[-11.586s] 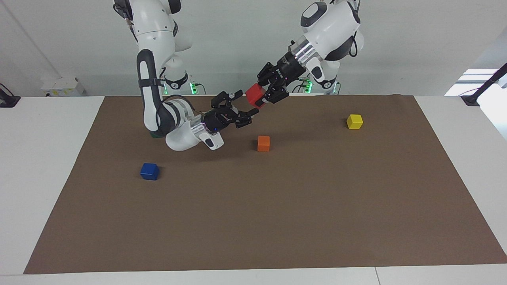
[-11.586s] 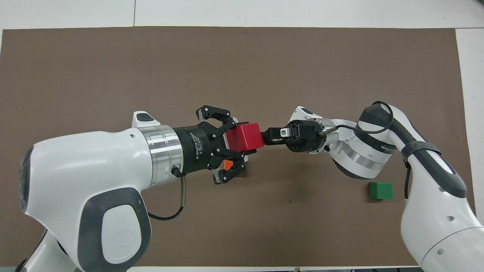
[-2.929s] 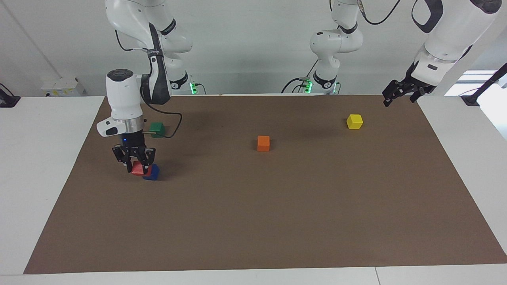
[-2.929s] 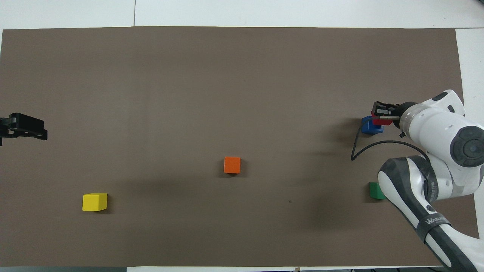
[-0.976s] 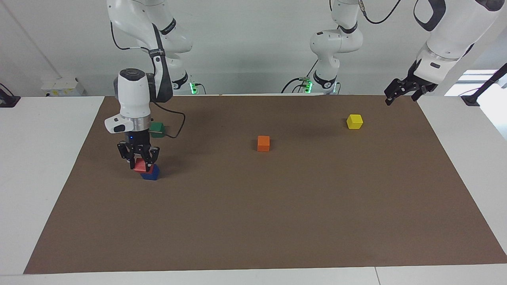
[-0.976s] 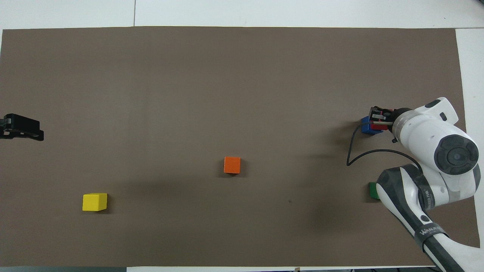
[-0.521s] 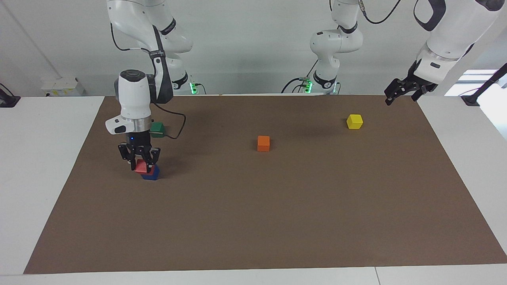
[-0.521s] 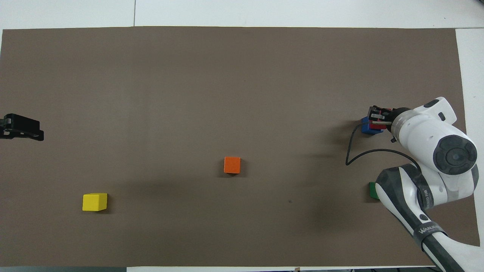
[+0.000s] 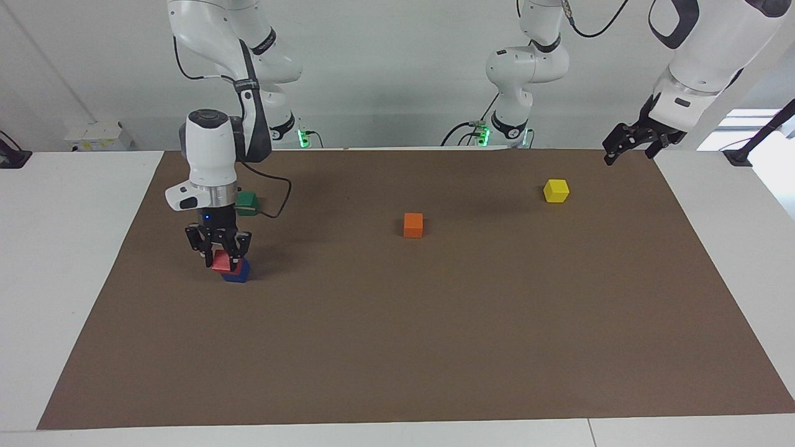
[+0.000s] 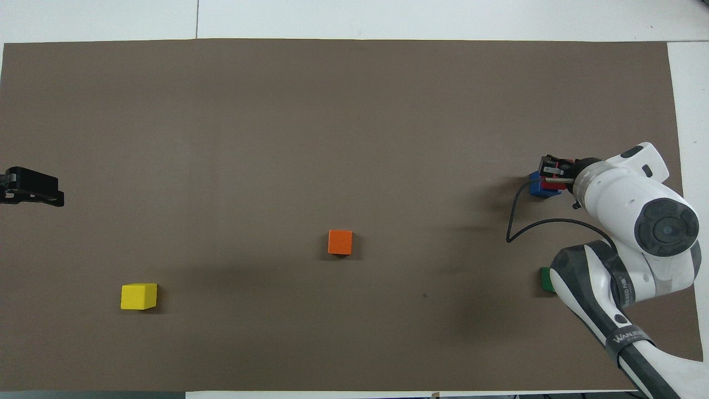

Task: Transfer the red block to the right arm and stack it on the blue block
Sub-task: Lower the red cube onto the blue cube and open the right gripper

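Observation:
The red block [image 9: 219,261] is held in my right gripper [image 9: 220,264], which is shut on it and points down at a slant. The block sits tilted at the top of the blue block [image 9: 238,274], offset toward the right arm's end; I cannot tell whether they touch. In the overhead view the red block [image 10: 556,178] partly covers the blue block [image 10: 535,187] under the right gripper [image 10: 554,172]. My left gripper [image 9: 628,148] waits open and empty in the air over the middle of the mat's edge at the left arm's end, and its tip shows in the overhead view [image 10: 33,188].
A green cube [image 9: 247,202] lies nearer to the robots than the blue block, close to the right arm's cable. An orange cube [image 9: 413,225] lies mid-mat. A yellow cube [image 9: 556,190] lies toward the left arm's end. All rest on a brown mat [image 9: 435,347].
The red block passed from the left gripper to the right, which carried it to the blue block and lowered it to the blue block's top. The last half second shows hardly any movement.

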Tool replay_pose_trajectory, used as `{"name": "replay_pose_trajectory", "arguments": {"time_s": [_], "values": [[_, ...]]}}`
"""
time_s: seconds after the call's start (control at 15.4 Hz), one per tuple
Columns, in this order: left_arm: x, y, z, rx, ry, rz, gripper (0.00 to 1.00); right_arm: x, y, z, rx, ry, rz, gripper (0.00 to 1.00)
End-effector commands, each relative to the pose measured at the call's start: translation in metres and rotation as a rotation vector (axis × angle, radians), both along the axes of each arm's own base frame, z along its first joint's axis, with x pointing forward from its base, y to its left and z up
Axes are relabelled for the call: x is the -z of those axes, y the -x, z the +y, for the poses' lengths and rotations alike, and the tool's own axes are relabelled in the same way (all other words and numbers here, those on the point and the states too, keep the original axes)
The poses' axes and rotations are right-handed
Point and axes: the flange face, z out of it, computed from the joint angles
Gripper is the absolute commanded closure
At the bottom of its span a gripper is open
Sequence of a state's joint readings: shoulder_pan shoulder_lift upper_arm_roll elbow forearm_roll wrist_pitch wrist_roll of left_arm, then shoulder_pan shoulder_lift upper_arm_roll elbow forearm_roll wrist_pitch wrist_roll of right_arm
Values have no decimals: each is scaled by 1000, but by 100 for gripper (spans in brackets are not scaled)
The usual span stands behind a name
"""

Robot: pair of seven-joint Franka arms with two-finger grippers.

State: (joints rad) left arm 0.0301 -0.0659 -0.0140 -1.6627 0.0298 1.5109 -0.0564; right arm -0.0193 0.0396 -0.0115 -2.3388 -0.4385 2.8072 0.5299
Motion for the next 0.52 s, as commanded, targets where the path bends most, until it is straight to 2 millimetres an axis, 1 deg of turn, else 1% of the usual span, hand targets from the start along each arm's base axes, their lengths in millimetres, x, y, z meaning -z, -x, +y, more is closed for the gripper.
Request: {"name": "replay_pose_trajectory", "arguments": {"time_s": [0.0, 0.07, 0.13, 0.2, 0.46], "values": [[-3, 6, 1, 0, 3, 5, 0, 4, 2, 0, 6, 3, -7, 36], [-3, 6, 1, 0, 3, 5, 0, 4, 2, 0, 7, 3, -7, 20], [-3, 6, 1, 0, 3, 5, 0, 4, 2, 0, 8, 3, -6, 9], [-3, 6, 1, 0, 3, 5, 0, 4, 2, 0, 9, 2, -6, 1], [-3, 6, 1, 0, 3, 5, 0, 4, 1, -1, 9, 5, -3, 0]]}}
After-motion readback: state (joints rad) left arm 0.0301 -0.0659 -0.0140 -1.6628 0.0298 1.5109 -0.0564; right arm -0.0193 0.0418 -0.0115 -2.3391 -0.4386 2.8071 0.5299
